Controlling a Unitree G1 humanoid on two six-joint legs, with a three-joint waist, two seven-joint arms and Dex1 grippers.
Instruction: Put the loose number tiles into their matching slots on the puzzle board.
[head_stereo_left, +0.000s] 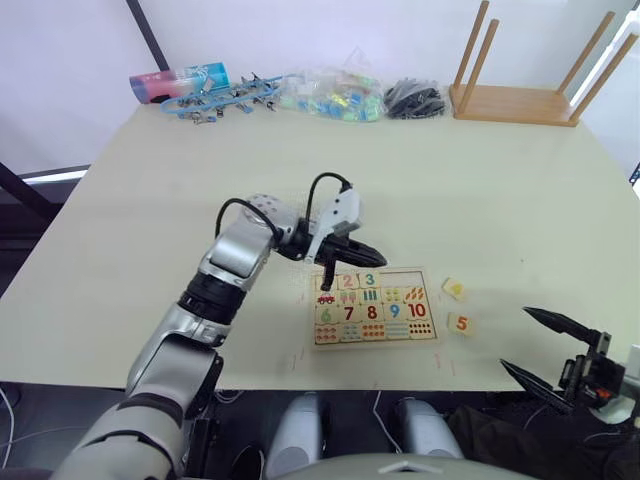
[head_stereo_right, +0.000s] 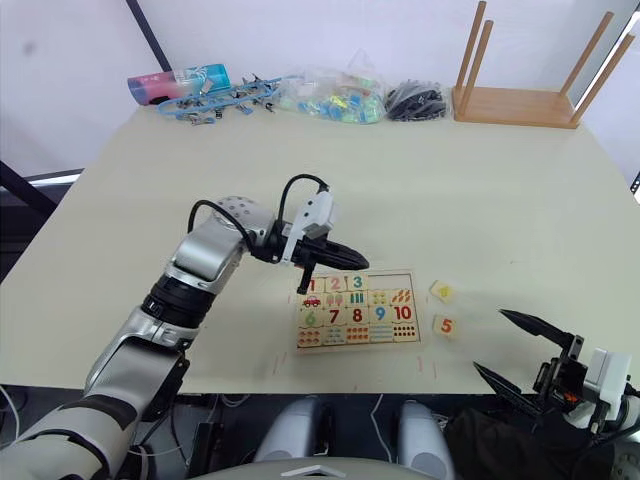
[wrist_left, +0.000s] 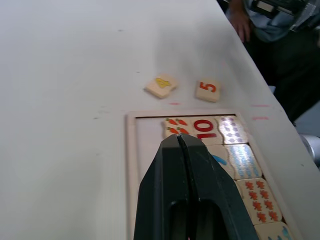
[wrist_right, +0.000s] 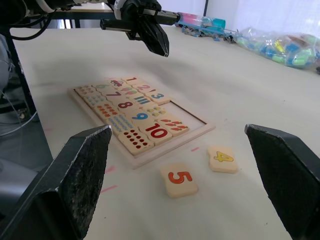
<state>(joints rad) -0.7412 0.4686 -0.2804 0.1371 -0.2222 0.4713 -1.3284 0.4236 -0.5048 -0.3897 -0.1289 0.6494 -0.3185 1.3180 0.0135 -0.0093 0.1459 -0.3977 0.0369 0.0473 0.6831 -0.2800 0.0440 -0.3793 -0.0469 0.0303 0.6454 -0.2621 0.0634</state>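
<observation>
The puzzle board (head_stereo_left: 432, 304) lies near the table's front edge. Tiles 1, 2 and 3 sit in its top row, and the two slots (head_stereo_left: 403, 277) to their right are empty. Two loose number tiles rest on the table just right of the board: a yellow 4 (head_stereo_left: 453, 289) and an orange 5 (head_stereo_left: 460, 323). My left gripper (head_stereo_left: 375, 253) is shut with nothing in it and hovers over the board's top row, pointing toward the empty slots. My right gripper (head_stereo_left: 514, 337) is wide open and empty, low off the table's front right, facing the 5 tile (wrist_right: 180, 179) and the 4 tile (wrist_right: 222, 159).
Along the far edge lie a pink and blue tube (head_stereo_left: 180, 80), blue clips (head_stereo_left: 222, 100), a clear bag of coloured pieces (head_stereo_left: 330, 95) and a heap of black clips (head_stereo_left: 413, 100). An upturned wooden stool (head_stereo_left: 520, 102) stands at the far right.
</observation>
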